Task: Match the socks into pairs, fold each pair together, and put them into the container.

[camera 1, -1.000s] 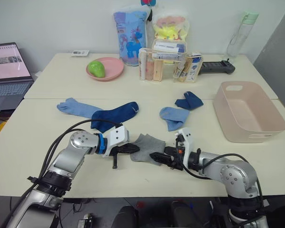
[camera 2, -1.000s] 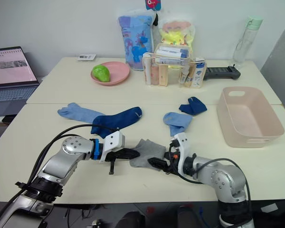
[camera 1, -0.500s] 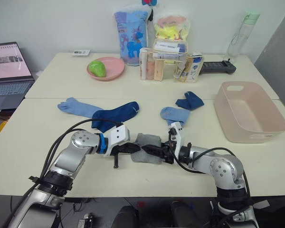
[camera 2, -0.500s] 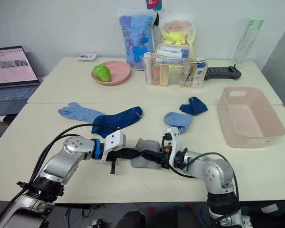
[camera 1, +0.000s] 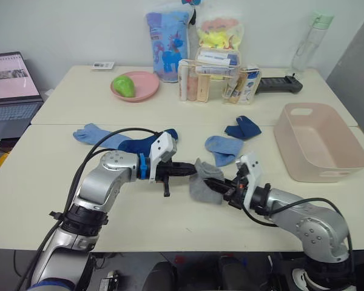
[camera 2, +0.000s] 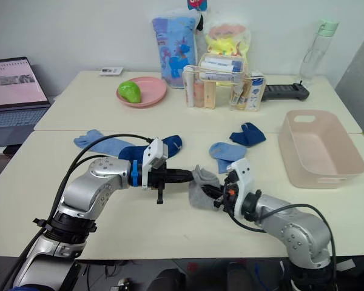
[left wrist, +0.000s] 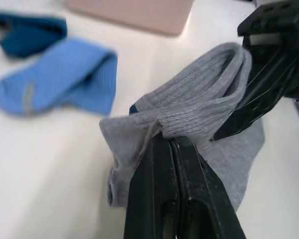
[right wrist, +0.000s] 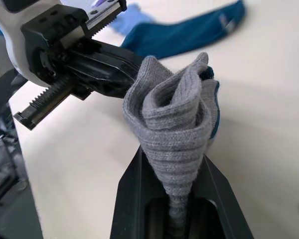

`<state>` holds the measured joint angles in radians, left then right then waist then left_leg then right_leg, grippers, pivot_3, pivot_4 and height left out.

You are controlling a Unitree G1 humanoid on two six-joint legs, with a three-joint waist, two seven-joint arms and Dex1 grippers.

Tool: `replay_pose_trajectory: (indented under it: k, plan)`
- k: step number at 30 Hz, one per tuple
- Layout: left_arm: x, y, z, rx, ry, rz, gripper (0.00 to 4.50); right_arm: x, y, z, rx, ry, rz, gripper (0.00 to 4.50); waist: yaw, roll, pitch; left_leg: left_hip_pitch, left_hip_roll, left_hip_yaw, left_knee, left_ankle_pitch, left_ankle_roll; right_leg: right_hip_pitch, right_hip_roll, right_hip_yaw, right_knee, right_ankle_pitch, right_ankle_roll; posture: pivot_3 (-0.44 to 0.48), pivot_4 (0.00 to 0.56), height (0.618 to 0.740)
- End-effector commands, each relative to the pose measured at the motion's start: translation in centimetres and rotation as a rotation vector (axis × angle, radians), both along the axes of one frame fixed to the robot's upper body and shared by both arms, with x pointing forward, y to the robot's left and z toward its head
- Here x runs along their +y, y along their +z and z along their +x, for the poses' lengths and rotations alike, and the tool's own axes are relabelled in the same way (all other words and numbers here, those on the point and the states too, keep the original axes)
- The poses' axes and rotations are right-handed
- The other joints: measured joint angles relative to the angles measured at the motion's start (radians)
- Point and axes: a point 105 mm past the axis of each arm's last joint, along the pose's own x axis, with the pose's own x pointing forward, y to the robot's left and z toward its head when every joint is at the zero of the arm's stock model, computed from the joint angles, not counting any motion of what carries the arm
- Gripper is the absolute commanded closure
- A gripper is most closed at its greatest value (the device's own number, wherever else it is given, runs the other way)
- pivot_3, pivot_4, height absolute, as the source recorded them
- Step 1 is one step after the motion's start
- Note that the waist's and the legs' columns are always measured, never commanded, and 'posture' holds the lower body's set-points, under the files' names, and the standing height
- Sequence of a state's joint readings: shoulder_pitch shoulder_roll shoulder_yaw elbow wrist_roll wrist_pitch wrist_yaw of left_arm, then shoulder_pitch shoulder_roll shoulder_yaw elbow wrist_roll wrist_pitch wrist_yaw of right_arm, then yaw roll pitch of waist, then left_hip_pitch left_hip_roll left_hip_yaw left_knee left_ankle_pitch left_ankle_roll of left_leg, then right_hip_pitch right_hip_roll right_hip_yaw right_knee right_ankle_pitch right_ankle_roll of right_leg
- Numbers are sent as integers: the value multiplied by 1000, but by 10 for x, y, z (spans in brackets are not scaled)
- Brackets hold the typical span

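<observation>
I see both arms reaching inward at the near table edge; left gripper pinched tight on the grey socks, right gripper clamped on the same bundle from the other side, bunched between them and partly lifted; I count four loose socks farther back: one light blue sock and one navy sock on the left, one light blue sock and one navy sock centre-right; one container far right, nothing in it; one pink plate far back.
</observation>
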<state>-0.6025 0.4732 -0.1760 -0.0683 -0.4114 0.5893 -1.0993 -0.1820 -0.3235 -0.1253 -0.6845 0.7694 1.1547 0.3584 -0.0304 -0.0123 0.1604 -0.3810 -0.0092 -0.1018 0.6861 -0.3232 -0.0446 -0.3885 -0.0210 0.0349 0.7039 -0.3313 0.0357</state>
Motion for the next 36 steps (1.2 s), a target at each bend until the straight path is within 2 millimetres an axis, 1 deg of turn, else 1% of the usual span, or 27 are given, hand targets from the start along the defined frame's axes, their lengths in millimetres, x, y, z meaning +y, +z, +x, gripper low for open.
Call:
replay_pose_trajectory:
  k: [1, 2, 4, 5, 6, 7, 8, 9, 11, 12, 13, 14, 16, 19, 20, 21, 23, 27, 32, 36]
  plan:
    - [-23, 39, -3, -84, -51, -75, 3585, -42, 47, 1, -203, -138, -38, 4500, 4, 0, 0, -2, 0, -2, 5, 0, 0, 0, 0, -2, 0, 0, 0, 0, 150, 703]
    - [-29, 44, -2, -94, -57, -77, 3348, -56, 55, 4, -237, -185, -76, 4500, 3, 0, 0, -3, 0, -2, 6, 0, 0, 1, 0, -2, 1, 0, 0, 0, 150, 703]
    - [-38, 54, 1, -116, -59, -94, 2728, -89, 70, 10, -288, -291, -158, 4500, 2, 0, 0, -2, -2, -1, 7, 0, 0, 2, 0, -1, 1, 0, 0, 0, 150, 703]
    - [-41, 57, 2, -118, -58, -98, 2450, -99, 74, 12, -299, -321, -187, 4500, 2, 0, 0, -2, -2, 0, 7, 0, 1, 2, 0, -1, 1, 0, 0, 0, 150, 703]
    - [-51, 64, 5, -126, -61, -121, 2128, -124, 82, 19, -334, -407, -267, 4500, 2, 0, 0, -2, -2, 0, 7, 0, 1, 2, 0, 0, 1, 0, 0, 0, 150, 703]
    - [-58, 69, 7, -130, -64, -136, 1839, -140, 88, 23, -359, -463, -327, 4500, 2, 0, 0, -2, -2, 0, 8, -1, 1, 2, 0, 0, 2, 0, 0, 0, 150, 703]
    - [-66, 72, 7, -135, -71, -149, 1484, -153, 94, 27, -394, -497, -405, 4500, 2, 0, 0, -2, -3, 1, 8, -1, 1, 2, 0, 0, 2, 0, 0, 0, 150, 703]
    - [-73, 74, 8, -143, -78, -154, 1213, -161, 100, 31, -430, -513, -483, 4500, 2, 0, 0, -2, -3, 2, 7, -1, 1, 2, 0, 0, 2, 0, 0, 0, 150, 703]
    - [-84, 74, 4, -156, -111, -146, 601, -176, 108, 43, -530, -526, -730, 4500, -2, 0, 1, -1, -3, 5, 8, -1, 1, 1, 0, 2, 2, 0, 0, 0, 150, 703]
    - [-86, 74, 2, -159, -122, -143, 258, -181, 109, 47, -561, -521, -814, 4500, -4, 0, 1, -1, -3, 6, 7, -1, 2, 1, 0, 4, 2, 0, 0, 0, 150, 703]
    - [-88, 74, 1, -161, -131, -141, 39, -185, 109, 50, -589, -507, -898, 4500, -6, 0, 1, -1, -2, 8, 7, -1, 2, 1, 0, 5, 2, 0, 0, 0, 150, 703]
    - [-87, 74, 1, -151, -136, -139, 39, -195, 105, 58, -620, -491, -1050, 4500, -7, 0, 1, 0, 0, 10, 7, -1, 1, 1, 0, 5, 2, 0, 0, 0, 150, 703]
    - [-87, 73, 0, -140, -143, -136, 39, -207, 98, 67, -661, -444, -1255, 4500, -7, 0, 1, 0, 1, 14, 8, 0, 1, 1, 1, 6, 3, 0, 0, 0, 150, 703]
    - [-89, 75, -2, -143, -156, -137, 39, -218, 86, 81, -707, -383, -1424, 4500, -6, 0, 1, 0, 2, 18, 9, 0, 0, 0, 0, 6, 3, 0, 0, 0, 150, 703]
    - [-90, 76, -3, -143, -158, -140, 39, -221, 79, 85, -717, -340, -1490, 4500, -5, 0, 1, 0, 2, 19, 10, 0, 0, 0, 0, 7, 3, 0, 0, 0, 150, 703]
    - [-91, 76, -5, -144, -164, -143, 39, -223, 71, 88, -717, -305, -1521, 4500, -4, 0, 1, 0, 1, 21, 10, 1, -1, 0, 0, 7, 4, 0, 0, 0, 150, 703]
    - [-93, 76, -6, -145, -169, -145, 39, -226, 61, 93, -694, -266, -1522, 4500, -2, 0, 1, -1, 2, 22, 10, 1, -1, 0, -1, 7, 3, 0, 1, 0, 150, 703]
    - [-94, 75, -7, -149, -172, -145, 39, -233, 48, 100, -652, -198, -1524, 4500, -1, 0, 1, -1, 2, 22, 10, 1, -2, 0, -1, 7, 3, 0, 1, 0, 150, 703]
    - [-97, 75, -8, -155, -173, -147, 39, -237, 43, 105, -592, -136, -1528, 4500, -1, 0, 1, -1, 2, 22, 10, 1, -2, 0, -1, 7, 3, 0, 1, 0, 150, 703]
    - [-98, 74, -7, -157, -169, -146, 39, -234, 46, 107, -574, -115, -1465, 4500, -1, 0, 1, -1, 2, 22, 11, 1, -2, 0, -1, 7, 3, 0, 1, 0, 150, 703]
